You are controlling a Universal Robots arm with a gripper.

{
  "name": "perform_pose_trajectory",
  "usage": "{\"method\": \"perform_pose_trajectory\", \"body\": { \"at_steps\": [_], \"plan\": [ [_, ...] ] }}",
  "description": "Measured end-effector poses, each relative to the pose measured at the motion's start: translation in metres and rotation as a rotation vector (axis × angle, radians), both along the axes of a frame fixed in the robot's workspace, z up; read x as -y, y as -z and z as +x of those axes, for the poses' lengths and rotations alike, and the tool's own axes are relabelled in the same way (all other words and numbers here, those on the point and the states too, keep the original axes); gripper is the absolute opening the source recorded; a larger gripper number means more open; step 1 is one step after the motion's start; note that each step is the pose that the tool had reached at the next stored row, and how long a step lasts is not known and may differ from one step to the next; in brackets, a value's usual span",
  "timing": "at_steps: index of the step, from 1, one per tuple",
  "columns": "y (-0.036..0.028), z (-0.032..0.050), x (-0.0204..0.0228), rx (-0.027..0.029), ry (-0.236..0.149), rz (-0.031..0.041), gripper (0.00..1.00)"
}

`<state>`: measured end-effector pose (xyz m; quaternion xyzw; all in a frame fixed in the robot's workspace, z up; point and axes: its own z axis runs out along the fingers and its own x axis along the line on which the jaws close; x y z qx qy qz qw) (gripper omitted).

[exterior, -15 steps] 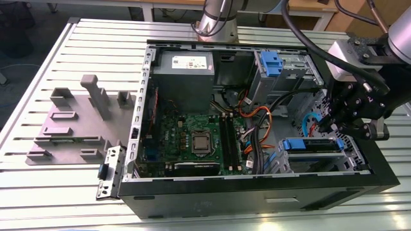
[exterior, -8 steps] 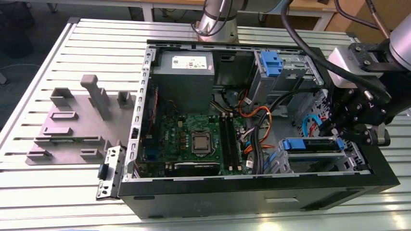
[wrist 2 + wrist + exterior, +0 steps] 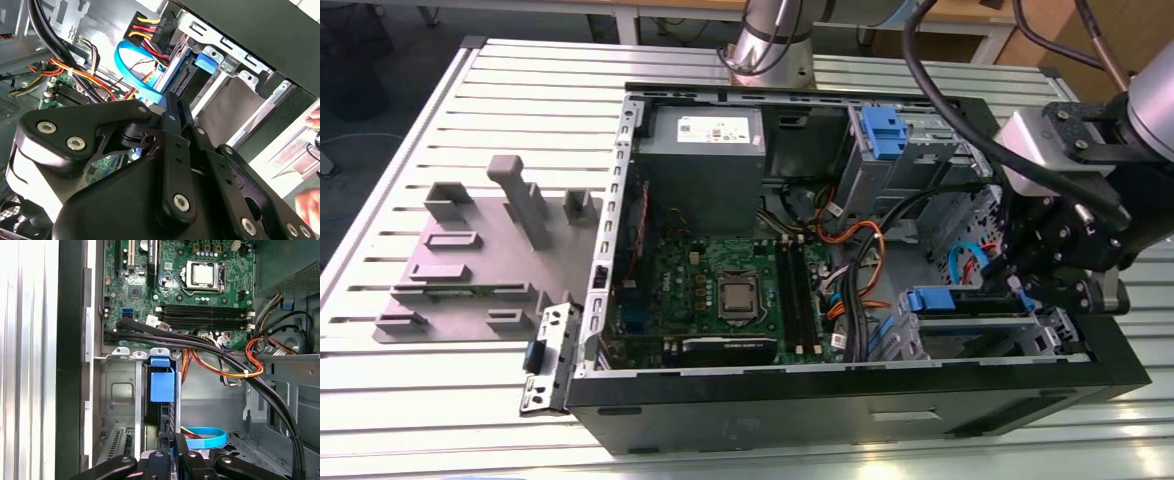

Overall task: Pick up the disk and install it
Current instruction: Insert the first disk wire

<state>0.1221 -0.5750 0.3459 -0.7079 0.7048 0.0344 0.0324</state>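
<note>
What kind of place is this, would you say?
Probably a robotics lab or test bench: an open computer case lies on a slotted metal table, beside a grey fixture plate, with a robot arm's gripper over it.

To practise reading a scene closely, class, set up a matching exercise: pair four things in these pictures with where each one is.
Things:
1. power-supply box
2. tool
3. processor
4. grey fixture plate

Places:
A. on the slatted table, outside the case, at the exterior view's left
B. middle of the green motherboard
C. far corner of the open case, beside the motherboard
D. over the drive cage by the blue tab, at the exterior view's right

Pairs: 1-C, 2-D, 3-B, 4-A
</note>
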Motion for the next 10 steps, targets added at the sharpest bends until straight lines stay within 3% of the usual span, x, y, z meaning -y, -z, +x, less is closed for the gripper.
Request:
{"method": "perform_pose_trajectory", "body": {
  "at_steps": [6,10],
  "plan": [
    [0.0023,-0.0050,0.0011,0.0006,0.000,0.0039,0.16],
    [0.0036,-0.0068,0.0011,0.0090,-0.009,0.0092,0.16]
  ]
}}
